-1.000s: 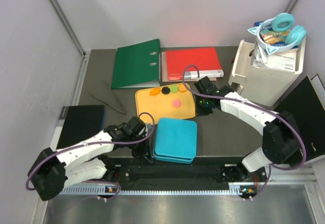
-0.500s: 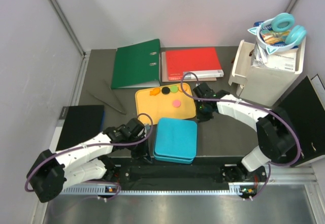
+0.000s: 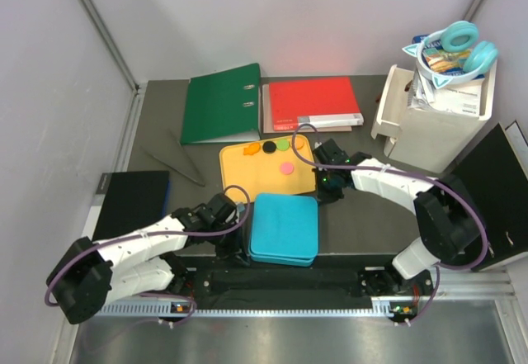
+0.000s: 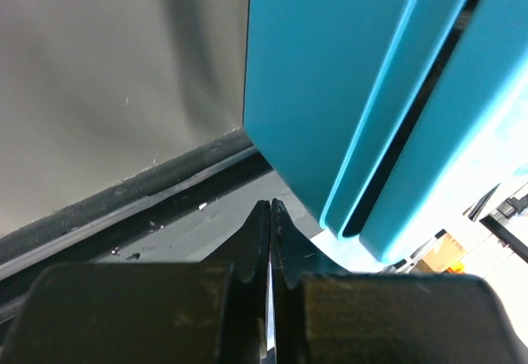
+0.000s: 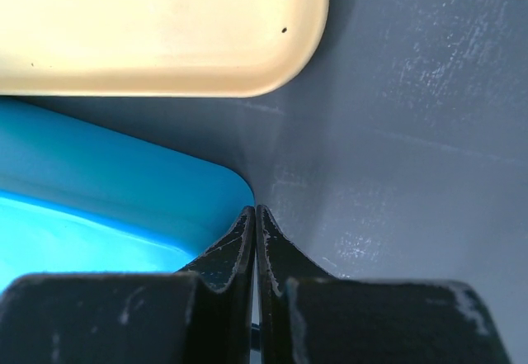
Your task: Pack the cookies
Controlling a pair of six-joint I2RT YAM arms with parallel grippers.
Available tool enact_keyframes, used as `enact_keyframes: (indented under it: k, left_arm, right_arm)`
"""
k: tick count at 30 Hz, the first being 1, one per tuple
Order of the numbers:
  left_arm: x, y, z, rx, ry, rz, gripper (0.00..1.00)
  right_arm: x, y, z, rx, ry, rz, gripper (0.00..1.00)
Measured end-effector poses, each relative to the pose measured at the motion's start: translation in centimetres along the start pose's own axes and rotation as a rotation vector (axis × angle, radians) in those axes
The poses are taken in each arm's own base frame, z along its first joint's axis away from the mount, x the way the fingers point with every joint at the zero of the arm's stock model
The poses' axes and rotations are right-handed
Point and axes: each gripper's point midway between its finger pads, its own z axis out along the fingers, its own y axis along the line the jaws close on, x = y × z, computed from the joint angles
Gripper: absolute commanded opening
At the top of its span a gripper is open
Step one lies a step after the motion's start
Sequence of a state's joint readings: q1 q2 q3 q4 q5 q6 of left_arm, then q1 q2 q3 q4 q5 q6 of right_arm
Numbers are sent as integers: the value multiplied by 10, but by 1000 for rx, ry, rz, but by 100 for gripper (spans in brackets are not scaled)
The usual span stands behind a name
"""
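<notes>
Though near, cookies (image 3: 269, 147) beyond right gripper (image 5: 255, 210)

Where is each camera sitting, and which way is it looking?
Top external: above and behind the arms, looking down on the table; both arms show.
Left wrist: on the left arm, facing the blue box's side; shut left gripper shows.
Right wrist: on the right arm, facing down at yellow tray and box corner; shut right gripper shows.
Shared: every view shows the blue box.
</notes>
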State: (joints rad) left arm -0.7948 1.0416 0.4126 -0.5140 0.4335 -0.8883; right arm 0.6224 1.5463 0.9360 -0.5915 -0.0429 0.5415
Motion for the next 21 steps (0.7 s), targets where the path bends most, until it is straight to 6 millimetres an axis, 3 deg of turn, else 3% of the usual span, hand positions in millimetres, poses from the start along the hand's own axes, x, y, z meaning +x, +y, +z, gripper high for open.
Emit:
enact_keyframes:
  k: [21]
  left_arm:
    - [-4, 2, 10, -13, 15, -8, 0]
  right_arm:
    - [13, 13, -13, -44, 3, -41, 0]
